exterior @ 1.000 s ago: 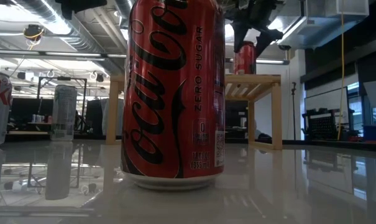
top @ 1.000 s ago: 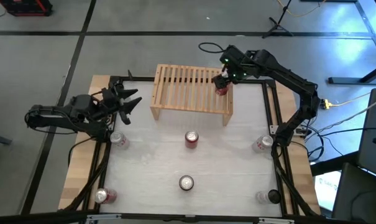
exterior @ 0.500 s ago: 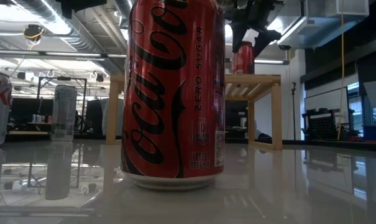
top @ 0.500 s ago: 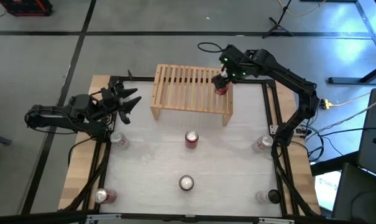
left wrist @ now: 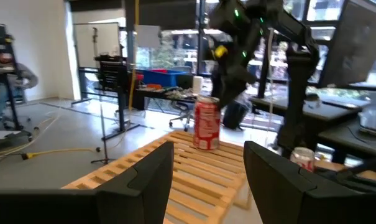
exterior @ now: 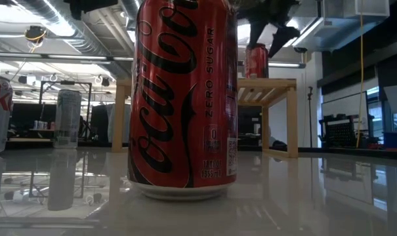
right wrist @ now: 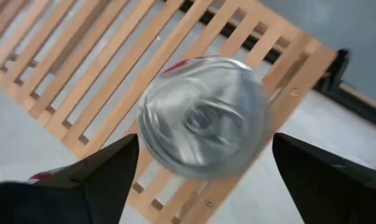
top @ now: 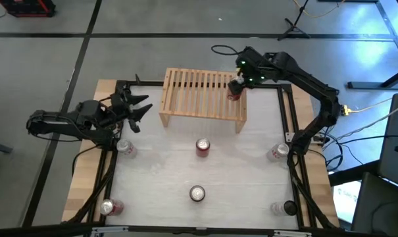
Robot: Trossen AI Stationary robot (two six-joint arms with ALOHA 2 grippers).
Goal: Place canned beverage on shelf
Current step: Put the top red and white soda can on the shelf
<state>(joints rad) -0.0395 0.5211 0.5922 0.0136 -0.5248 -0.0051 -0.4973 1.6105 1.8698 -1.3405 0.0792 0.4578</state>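
A red can (top: 235,94) stands upright on its base on the right end of the light-wood slatted shelf (top: 199,99), at the table's far side. It also shows in the low view (exterior: 256,61) and the left wrist view (left wrist: 206,124). My right gripper (top: 237,84) is open just above it, with its fingers on either side of the can's silver top (right wrist: 203,124) and apart from it. My left gripper (top: 138,105) is open and empty at the table's left edge, pointing toward the shelf (left wrist: 175,168).
Several more cans stand on the white table: one at the centre (top: 202,146), one nearer (top: 197,193) that fills the low view (exterior: 185,98), and others at the left (top: 125,147) and right (top: 276,152) edges and near corners. The shelf's left part is bare.
My right gripper has opened, let go of the red can and risen a little above it. The can stays upright on the right end of the shelf.
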